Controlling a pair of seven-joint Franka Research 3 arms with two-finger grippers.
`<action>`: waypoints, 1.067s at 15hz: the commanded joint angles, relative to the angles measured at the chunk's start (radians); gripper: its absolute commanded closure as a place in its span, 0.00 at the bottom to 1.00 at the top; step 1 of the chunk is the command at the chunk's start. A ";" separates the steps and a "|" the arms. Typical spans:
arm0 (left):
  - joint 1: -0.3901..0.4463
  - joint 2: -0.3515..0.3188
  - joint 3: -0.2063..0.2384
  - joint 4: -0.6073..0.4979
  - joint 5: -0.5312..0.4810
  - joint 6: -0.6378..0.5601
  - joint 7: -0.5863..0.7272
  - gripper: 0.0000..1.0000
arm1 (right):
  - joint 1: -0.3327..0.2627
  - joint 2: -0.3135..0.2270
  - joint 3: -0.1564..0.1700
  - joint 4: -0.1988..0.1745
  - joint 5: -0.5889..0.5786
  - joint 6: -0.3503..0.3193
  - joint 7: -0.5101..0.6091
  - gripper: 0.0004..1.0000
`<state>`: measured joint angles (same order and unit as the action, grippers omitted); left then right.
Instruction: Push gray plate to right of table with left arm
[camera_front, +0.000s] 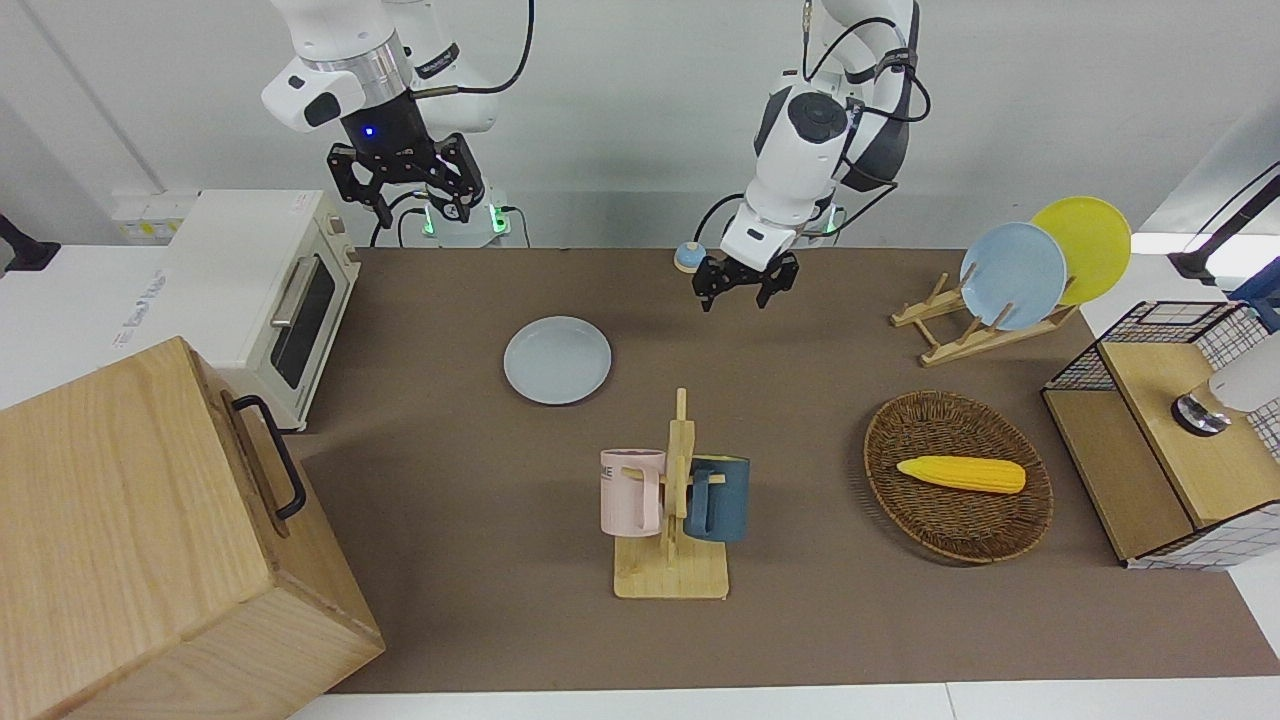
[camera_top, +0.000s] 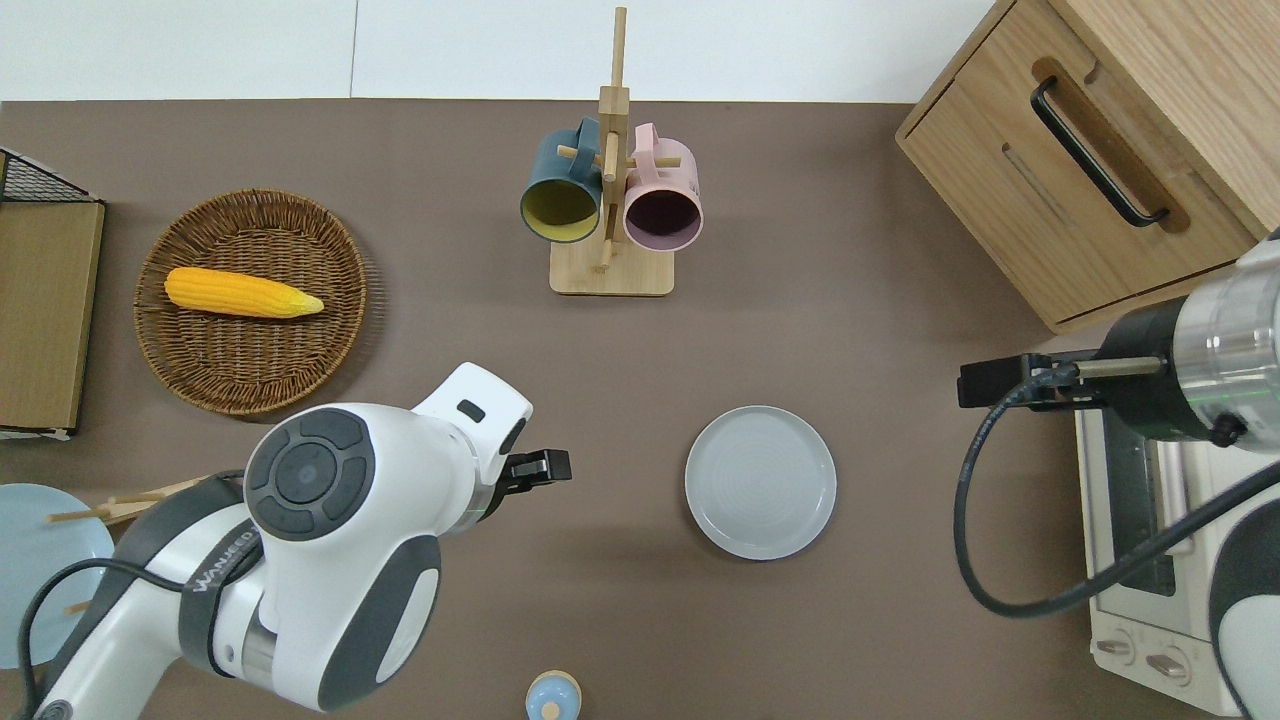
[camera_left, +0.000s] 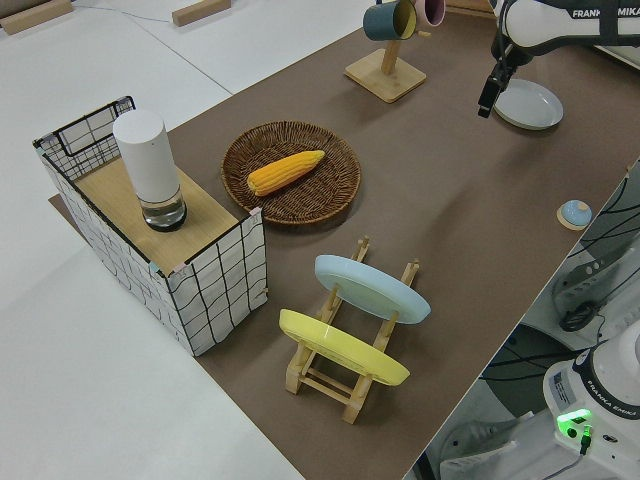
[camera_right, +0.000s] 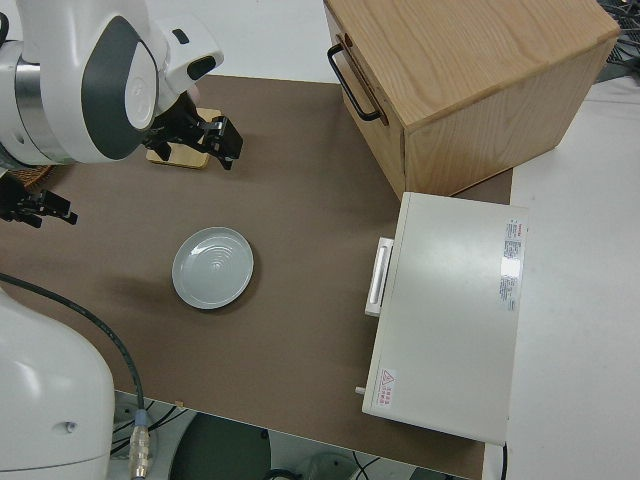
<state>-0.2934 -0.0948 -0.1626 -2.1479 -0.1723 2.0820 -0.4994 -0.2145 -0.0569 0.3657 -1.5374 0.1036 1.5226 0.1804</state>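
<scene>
The gray plate (camera_front: 557, 360) lies flat on the brown table (camera_front: 450, 500), toward the right arm's end, near the toaster oven; it also shows in the overhead view (camera_top: 760, 482) and the right side view (camera_right: 213, 267). My left gripper (camera_front: 742, 292) is up in the air, open and empty. In the overhead view the left gripper (camera_top: 545, 466) is over bare table, well apart from the plate, toward the left arm's end. My right gripper (camera_front: 410, 205) is parked and open.
A mug rack (camera_front: 672, 500) with a pink and a dark blue mug stands farther from the robots than the plate. A toaster oven (camera_front: 260, 290) and wooden box (camera_front: 150, 540) fill the right arm's end. A corn basket (camera_front: 900, 420), plate rack (camera_front: 960, 335) and small blue knob (camera_top: 552, 697) are elsewhere.
</scene>
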 joint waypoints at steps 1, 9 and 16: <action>0.103 -0.057 -0.009 -0.015 0.020 -0.060 0.096 0.01 | -0.006 0.006 0.004 0.014 0.016 -0.005 0.002 0.00; 0.307 -0.089 -0.008 0.107 0.077 -0.220 0.226 0.01 | -0.006 0.006 0.004 0.014 0.016 -0.005 0.002 0.00; 0.421 -0.083 -0.008 0.224 0.077 -0.336 0.311 0.01 | -0.006 0.006 0.004 0.014 0.016 -0.005 0.002 0.00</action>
<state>0.0983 -0.1830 -0.1603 -1.9754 -0.1112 1.8036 -0.2096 -0.2145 -0.0569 0.3657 -1.5374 0.1036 1.5226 0.1804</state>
